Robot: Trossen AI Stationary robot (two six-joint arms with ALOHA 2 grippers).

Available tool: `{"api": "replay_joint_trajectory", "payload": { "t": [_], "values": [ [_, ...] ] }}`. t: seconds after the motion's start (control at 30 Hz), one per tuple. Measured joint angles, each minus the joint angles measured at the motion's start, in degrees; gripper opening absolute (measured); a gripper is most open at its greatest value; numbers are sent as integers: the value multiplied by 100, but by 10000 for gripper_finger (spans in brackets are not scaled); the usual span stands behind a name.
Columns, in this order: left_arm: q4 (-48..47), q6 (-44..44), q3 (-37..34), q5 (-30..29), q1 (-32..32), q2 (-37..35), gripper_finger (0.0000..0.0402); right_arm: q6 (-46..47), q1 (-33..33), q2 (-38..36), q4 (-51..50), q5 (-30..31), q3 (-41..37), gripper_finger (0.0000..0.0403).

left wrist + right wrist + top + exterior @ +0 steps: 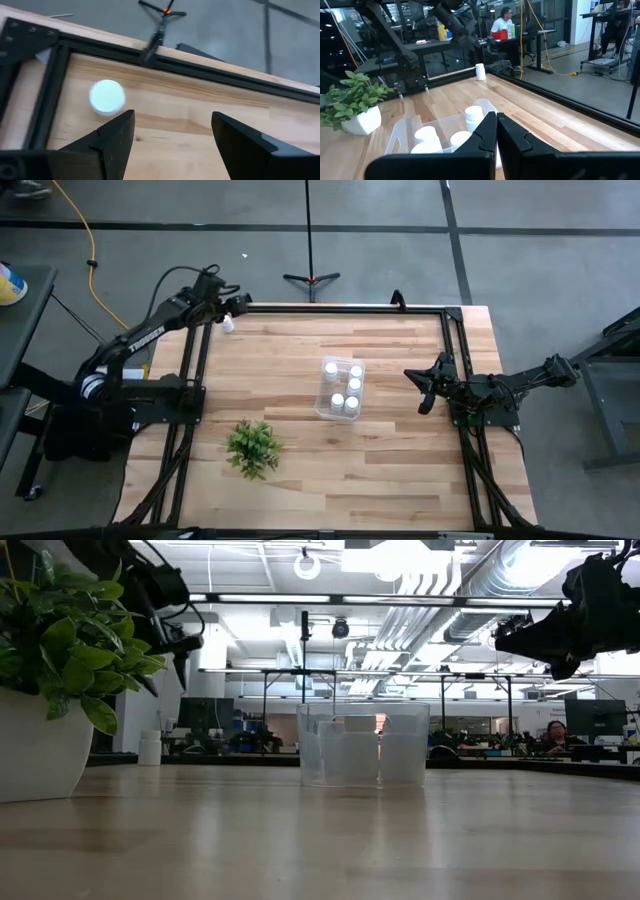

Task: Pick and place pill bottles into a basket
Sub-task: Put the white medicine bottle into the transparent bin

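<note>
One white pill bottle (229, 326) stands upright on its base near the table's far left corner. Its round cap (106, 96) shows in the left wrist view. My left gripper (172, 135) hangs open above the table, slanting down; the bottle is just outside one finger (117, 132), not between the two. The clear basket (322, 395) rests mid-table with several pill bottles (354, 385) standing inside. My right gripper (425, 388) is shut and holds nothing, level above the table's right side.
A small green plant in a white pot (253, 447) stands toward the near left. A black frame rail (165, 62) runs along the table's far edge, close behind the lone bottle, and another rail (47, 100) runs down the left side.
</note>
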Motion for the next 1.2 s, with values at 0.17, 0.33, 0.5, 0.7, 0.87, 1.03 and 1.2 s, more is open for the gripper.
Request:
{"api": "replay_joint_trajectory", "payload": {
  "t": [0.17,0.33,0.5,0.7,0.87,1.03,1.2],
  "values": [
    [4,-33,66,-359,-121,258,298,0,0,0,2,-4,-1,1],
    [15,-240,67,-1092,-331,542,298,0,0,0,0,-11,0,2],
    [16,-534,67,-1677,-504,757,298,-2,0,0,2,-9,-1,2],
    [6,-691,67,-2037,-568,1063,298,-2,0,0,1,-9,0,1],
    [-130,-811,65,-2066,-571,1294,298,-3,0,0,1,-9,-1,1],
    [-232,-792,62,-2375,-690,1519,279,-4,0,0,2,-7,-2,1],
    [-291,-770,62,-2453,-679,1652,240,-3,1,0,1,-21,-1,2]
  ]
}}
